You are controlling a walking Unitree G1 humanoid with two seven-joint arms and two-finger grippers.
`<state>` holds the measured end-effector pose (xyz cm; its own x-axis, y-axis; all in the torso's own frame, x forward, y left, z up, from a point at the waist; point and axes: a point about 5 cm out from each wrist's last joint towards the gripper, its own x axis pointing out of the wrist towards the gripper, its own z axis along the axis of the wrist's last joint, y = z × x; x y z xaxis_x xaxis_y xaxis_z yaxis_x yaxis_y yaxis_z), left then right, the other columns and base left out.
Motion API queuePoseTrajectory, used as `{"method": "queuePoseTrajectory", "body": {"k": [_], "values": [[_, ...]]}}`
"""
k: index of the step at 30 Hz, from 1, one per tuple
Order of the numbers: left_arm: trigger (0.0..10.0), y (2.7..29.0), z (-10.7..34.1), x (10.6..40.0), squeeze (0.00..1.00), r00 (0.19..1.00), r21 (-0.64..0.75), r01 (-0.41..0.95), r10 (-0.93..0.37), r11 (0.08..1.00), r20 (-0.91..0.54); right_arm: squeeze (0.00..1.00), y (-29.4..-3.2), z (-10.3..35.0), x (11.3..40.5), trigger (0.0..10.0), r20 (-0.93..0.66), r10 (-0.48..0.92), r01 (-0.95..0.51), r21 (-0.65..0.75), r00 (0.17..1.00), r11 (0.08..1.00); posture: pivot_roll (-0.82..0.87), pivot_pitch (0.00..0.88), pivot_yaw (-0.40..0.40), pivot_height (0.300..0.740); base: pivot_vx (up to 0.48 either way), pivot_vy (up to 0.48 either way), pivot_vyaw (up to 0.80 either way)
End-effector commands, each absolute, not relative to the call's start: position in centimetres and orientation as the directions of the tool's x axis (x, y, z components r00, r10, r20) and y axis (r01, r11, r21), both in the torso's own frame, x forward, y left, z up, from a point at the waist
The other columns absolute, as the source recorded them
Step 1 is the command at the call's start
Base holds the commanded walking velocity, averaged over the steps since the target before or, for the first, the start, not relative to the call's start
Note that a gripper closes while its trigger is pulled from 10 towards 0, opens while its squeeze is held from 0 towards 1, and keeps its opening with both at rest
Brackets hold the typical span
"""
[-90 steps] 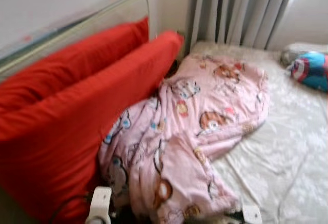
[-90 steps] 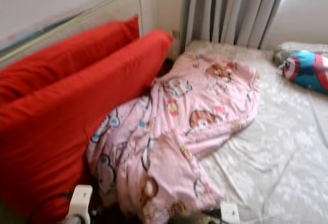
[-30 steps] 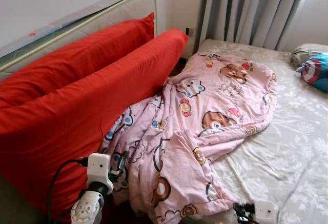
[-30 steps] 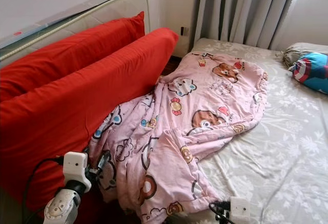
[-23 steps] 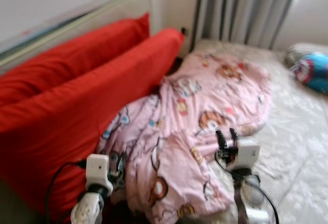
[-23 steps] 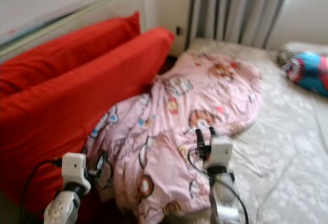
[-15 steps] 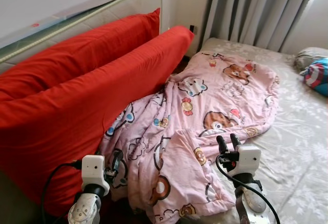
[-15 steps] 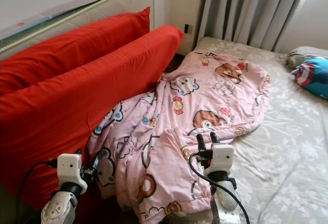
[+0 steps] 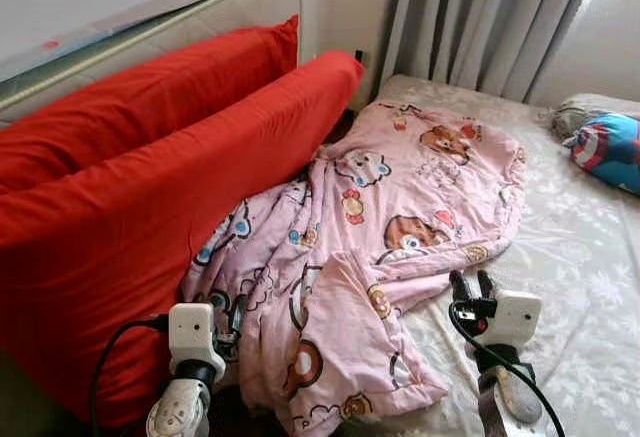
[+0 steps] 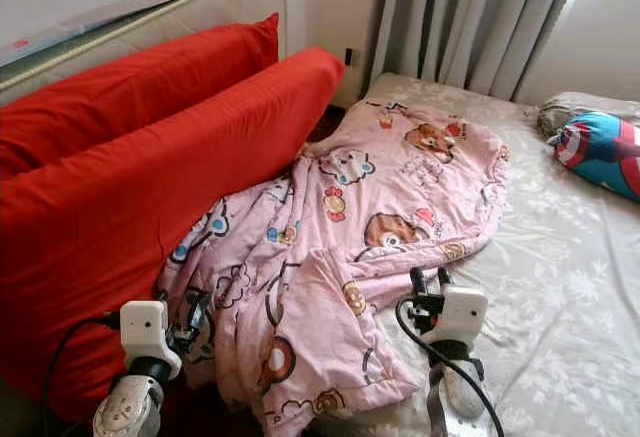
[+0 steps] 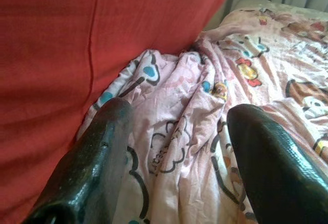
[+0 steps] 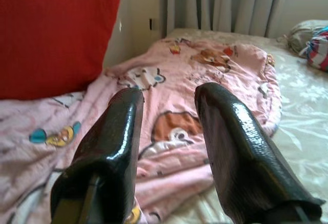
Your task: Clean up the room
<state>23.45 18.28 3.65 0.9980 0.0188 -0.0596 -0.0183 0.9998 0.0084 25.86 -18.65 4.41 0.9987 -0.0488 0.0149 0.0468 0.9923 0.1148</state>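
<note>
So I'm standing at the near edge of the bed point(image 9: 590, 287), looking down at it. My left gripper point(image 9: 236, 315) is hovering at the near left, right where the pink blanket point(image 9: 400, 207) is bunching up against the red cushion point(image 9: 150, 227). Its fingers point(image 11: 97, 167) are spread apart with nothing between them, just pointing at the crumpled cartoon print. My right gripper point(image 9: 473, 285) is hovering at the near right, just beside the blanket's near folded corner and over the pale flowery sheet point(image 10: 560, 297). Those fingers point(image 12: 110, 147) are parted a bit too, and they're gripping nothing.

The blanket is lying in a messy heap, running from the near left corner diagonally across toward the far middle of the bed, with bears and other little animals printed all over it. Its left edge is pushing up against the long red cushion, which is leaning along the left side. A second red cushion point(image 9: 130, 97) is standing behind that one, resting against the headboard point(image 9: 200, 7).

Farther off at the right, a blue and red pillow point(image 9: 610, 147) is lying on the sheet, well apart from the blanket. Grey curtains point(image 9: 480, 17) are hanging at the far end.
</note>
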Motion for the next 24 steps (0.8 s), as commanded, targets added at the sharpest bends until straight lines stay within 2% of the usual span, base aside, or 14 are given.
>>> {"method": "queuePoseTrajectory", "body": {"k": [1, 5, 7, 11, 14, 24], "values": [[10.0, 18.5, 3.8, 23.2, 0.0, 0.997, 0.009, -0.018, 0.019, 1.0, -0.072, 0.0, -18.6, 4.7, 26.1, 10.0, 0.013, -0.085, 0.082, 0.139, 0.996, 0.987, 0.01, 0.021, -0.039, 0.726, 0.0, 0.0, 0.0], [10.0, 19.0, 4.2, 23.6, 0.0, 0.998, 0.017, -0.02, 0.021, 1.0, -0.061, 0.0, -17.5, 4.4, 26.3, 10.0, -0.005, -0.062, 0.062, 0.147, 0.998, 0.987, 0.01, 0.02, -0.038, 0.726, 0.0, 0.0, 0.0], [10.0, 19.1, 4.3, 23.7, 0.0, 0.997, -0.006, -0.035, 0.035, 0.999, -0.063, 0.0, -16.4, 4.3, 25.6, 10.0, -0.002, 0.03, -0.03, 0.112, 1.0, 0.993, -0.02, 0.025, -0.043, 0.726, 0.0, 0.0, 0.0], [10.0, 18.8, 4.1, 23.6, 0.0, 0.997, -0.007, -0.034, 0.033, 0.999, -0.07, 0.0, -16.8, 4.6, 25.3, 10.0, 0.003, 0.047, -0.047, 0.073, 0.999, 0.996, -0.03, 0.024, -0.038, 0.726, 0.0, 0.0, 0.0], [10.0, 18.2, 4.1, 23.7, 0.0, 0.997, -0.007, -0.003, 0.003, 1.0, -0.078, 0.0, -17.7, 4.5, 25.4, 10.0, -0.013, 0.003, -0.002, 0.089, 1.0, 0.996, -0.03, 0.02, -0.024, 0.726, 0.0, 0.0, 0.0], [10.0, 18.6, 4.3, 23.5, 0.0, 0.997, -0.006, -0.008, 0.008, 1.0, -0.077, 0.0, -16.4, 3.6, 24.9, 10.0, -0.07, 0.041, -0.036, 0.066, 0.997, 0.997, -0.01, 0.019, -0.036, 0.726, 0.0, 0.0, 0.0]]}}
